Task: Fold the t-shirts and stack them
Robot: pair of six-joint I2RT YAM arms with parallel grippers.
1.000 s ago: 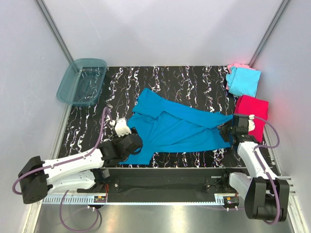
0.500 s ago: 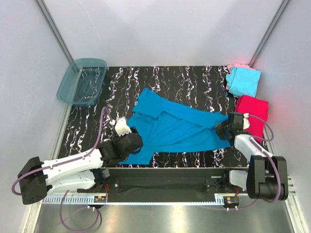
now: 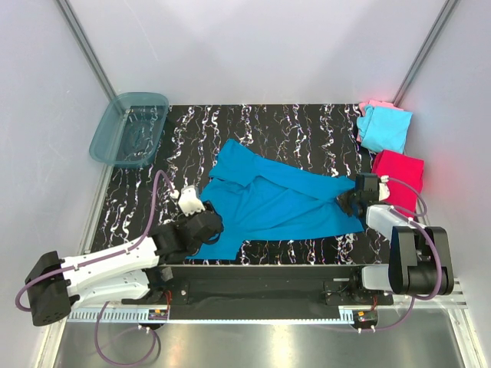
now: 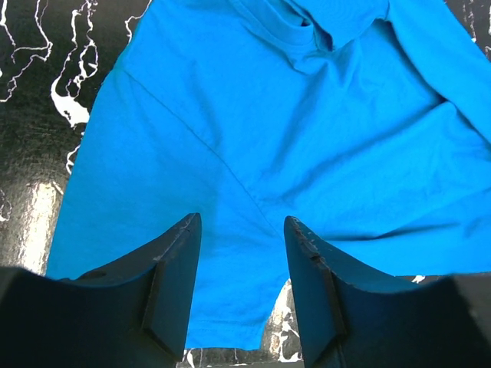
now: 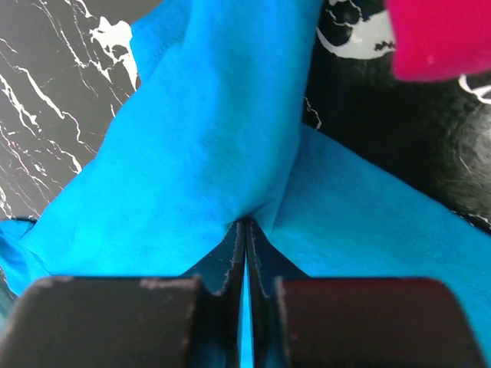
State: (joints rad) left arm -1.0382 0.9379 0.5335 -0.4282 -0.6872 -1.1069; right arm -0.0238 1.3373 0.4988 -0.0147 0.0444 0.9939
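The right pincer (image 5: pixel 244 230) has just clenched on a fold of the teal-blue t-shirt (image 3: pixel 268 201), which lies spread mid-frame on the desk (image 3: pixel 291 126). The left pincer (image 4: pixel 239 234) hovers released over the shirt's lower-left part, so folding can likely begin.

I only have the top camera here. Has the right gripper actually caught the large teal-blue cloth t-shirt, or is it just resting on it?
Observer: Caught. The right wrist view shows the right gripper with its jaws shut and a fold of the large teal-blue t-shirt pinched between them.
Operator: And the left one?
Observer: Its wrist view shows the left gripper open over the shirt's flat lower part, with nothing between the jaws.
Operator: Did the right side snag another shirt?
Observer: No. The bright magenta-red t-shirt sits apart in that view's top corner, with bare black marbled table between the two shirts.
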